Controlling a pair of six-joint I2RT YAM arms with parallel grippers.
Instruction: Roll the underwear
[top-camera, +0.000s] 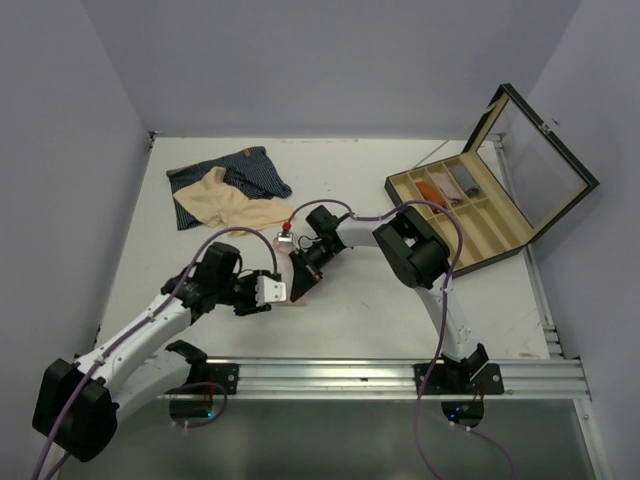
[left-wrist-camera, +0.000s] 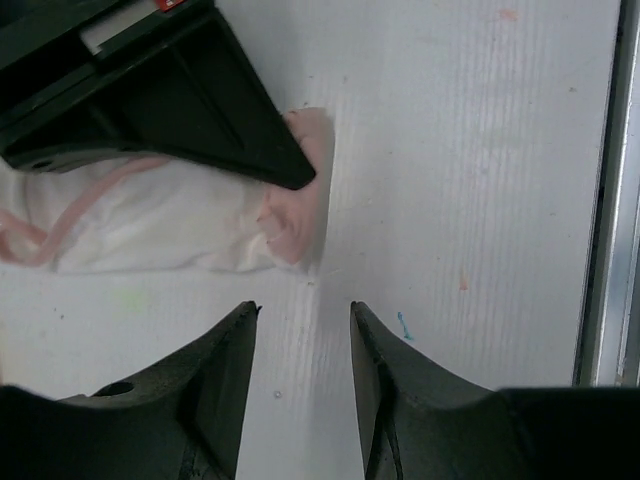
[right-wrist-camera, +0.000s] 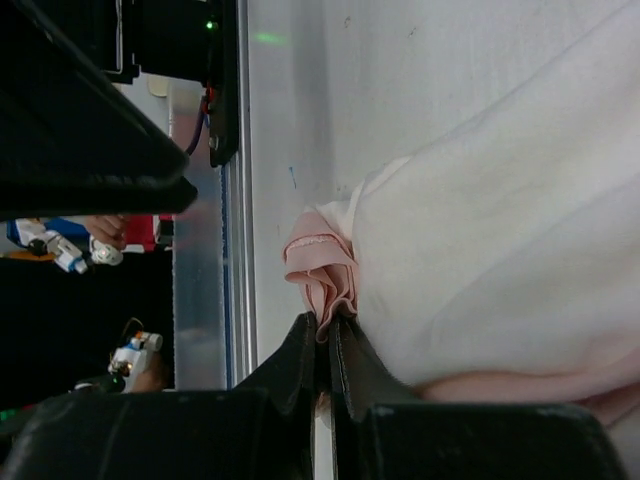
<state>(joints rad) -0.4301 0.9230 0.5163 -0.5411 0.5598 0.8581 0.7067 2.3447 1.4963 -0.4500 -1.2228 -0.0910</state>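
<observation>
Overhead, the white table (top-camera: 380, 300) offers wide bare surface across the centre and lower right of the frame; it is bounded by grey walls (top-camera: 60, 150) at left and top, a metal rail (top-camera: 400, 375) along the bottom and an open wooden box (top-camera: 465, 215) at upper right; both arms meet just left of centre. The pink-and-white underwear (top-camera: 284, 266) lies bunched there, between the two grippers; the beige underwear (top-camera: 235, 205) and navy underwear (top-camera: 255, 170) overlap at upper left, the beige one reaching close to the right gripper. The right gripper (right-wrist-camera: 325, 322) has its jaws together, pinching the pink hem at the garment's end; white cloth spreads to the right of its wrist view. The left gripper (left-wrist-camera: 305, 310) holds its jaws apart with only bare table between them; the garment's pink end sits just above their tips in the left wrist view, not touching.
</observation>
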